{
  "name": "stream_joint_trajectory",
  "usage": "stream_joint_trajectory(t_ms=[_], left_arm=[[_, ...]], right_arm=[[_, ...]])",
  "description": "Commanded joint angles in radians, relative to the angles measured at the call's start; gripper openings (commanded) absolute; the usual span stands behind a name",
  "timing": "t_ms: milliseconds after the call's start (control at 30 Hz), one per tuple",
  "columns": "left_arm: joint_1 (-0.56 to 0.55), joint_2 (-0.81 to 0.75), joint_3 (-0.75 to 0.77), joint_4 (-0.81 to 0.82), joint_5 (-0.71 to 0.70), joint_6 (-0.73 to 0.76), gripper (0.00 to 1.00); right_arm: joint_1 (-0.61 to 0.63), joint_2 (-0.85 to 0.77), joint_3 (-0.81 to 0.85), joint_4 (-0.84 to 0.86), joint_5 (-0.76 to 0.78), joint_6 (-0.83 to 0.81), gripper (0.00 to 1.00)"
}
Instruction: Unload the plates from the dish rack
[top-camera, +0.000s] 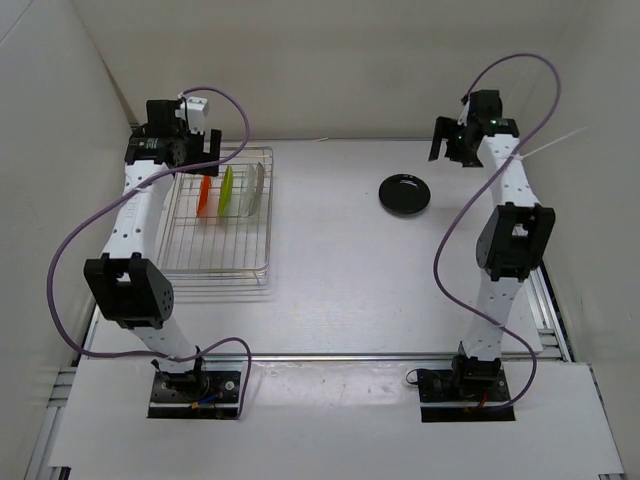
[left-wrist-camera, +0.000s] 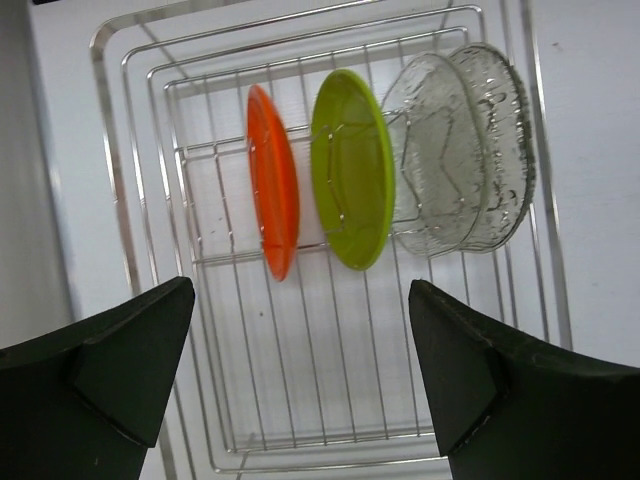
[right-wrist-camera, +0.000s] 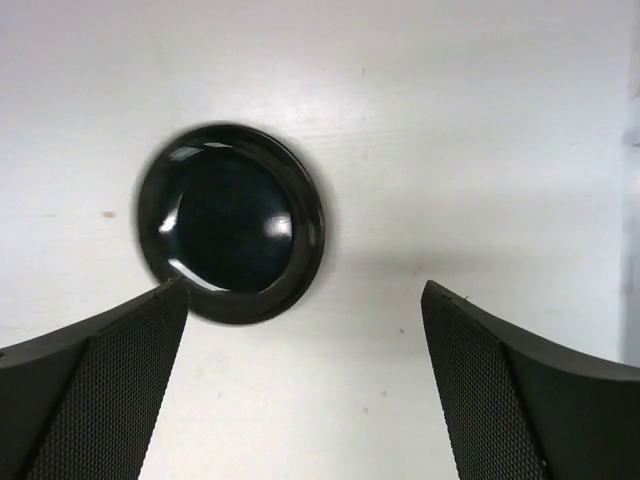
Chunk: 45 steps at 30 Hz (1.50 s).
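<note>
The silver wire dish rack (top-camera: 225, 262) stands on the table at the left; it also shows in the left wrist view (left-wrist-camera: 330, 400). Four plates stand on edge in it: orange-red (left-wrist-camera: 273, 195), lime green (left-wrist-camera: 352, 168) and two clear (left-wrist-camera: 462, 148) ones. In the top view they are the orange-red (top-camera: 204, 195), green (top-camera: 227, 190) and clear (top-camera: 256, 188) plates. The black plate (top-camera: 405, 193) lies flat on the table at the right, also in the right wrist view (right-wrist-camera: 230, 222). My left gripper (top-camera: 197, 147) is open above the rack's far end. My right gripper (top-camera: 448, 145) is open and empty, raised beyond the black plate.
White walls close in the table at the left, back and right. Purple cables loop from both arms. A metal rail (top-camera: 550, 300) runs along the table's right edge. Bare white table (top-camera: 340, 260) lies between the rack and the black plate.
</note>
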Motion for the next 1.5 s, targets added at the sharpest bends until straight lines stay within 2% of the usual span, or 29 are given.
stream_joint_trajectory(t_ms=[0,233,367,467,600,633,700,767,933,1000,1067,1400,1467], left_arm=[[0.011,0.032,0.036,0.030,0.124,-0.038,0.99],[0.051,0.151,0.096,0.061,0.146,-0.047,0.99],[0.060,0.219,0.124,0.061,0.108,-0.047,0.93],[0.070,0.250,0.124,0.061,0.108,-0.056,0.87],[0.070,0.259,0.110,0.070,0.108,-0.079,0.66],[0.070,0.259,0.110,0.070,0.108,-0.079,0.58],[0.070,0.268,0.099,0.070,0.108,-0.090,0.55],[0.070,0.268,0.090,0.070,0.108,-0.090,0.46],[0.070,0.288,0.090,0.059,0.088,-0.090,0.43],[0.070,0.288,0.081,0.059,0.088,-0.099,0.37],[0.070,0.297,0.081,0.059,0.078,-0.099,0.27],[0.060,0.316,0.081,0.050,0.057,-0.110,0.19],[0.050,0.316,0.081,0.039,0.057,-0.110,0.11]], right_arm=[[-0.006,-0.161,0.012,-0.049,0.042,-0.020,1.00],[-0.006,-0.339,-0.084,-0.110,-0.074,-0.057,0.97],[0.003,-0.411,-0.163,-0.110,-0.103,-0.057,0.96],[0.014,-0.437,-0.186,-0.110,-0.114,-0.057,0.96],[0.023,-0.437,-0.186,-0.110,-0.114,-0.057,0.95],[0.023,-0.437,-0.186,-0.110,-0.114,-0.057,0.95],[0.023,-0.437,-0.186,-0.110,-0.114,-0.057,0.95],[0.032,-0.437,-0.186,-0.110,-0.114,-0.057,0.95],[0.032,-0.437,-0.186,-0.110,-0.123,-0.057,0.94],[0.032,-0.437,-0.186,-0.110,-0.123,-0.057,0.94],[0.032,-0.437,-0.186,-0.110,-0.123,-0.057,0.94],[0.032,-0.446,-0.186,-0.110,-0.123,-0.047,0.94],[0.032,-0.446,-0.186,-0.110,-0.123,-0.047,0.94]])
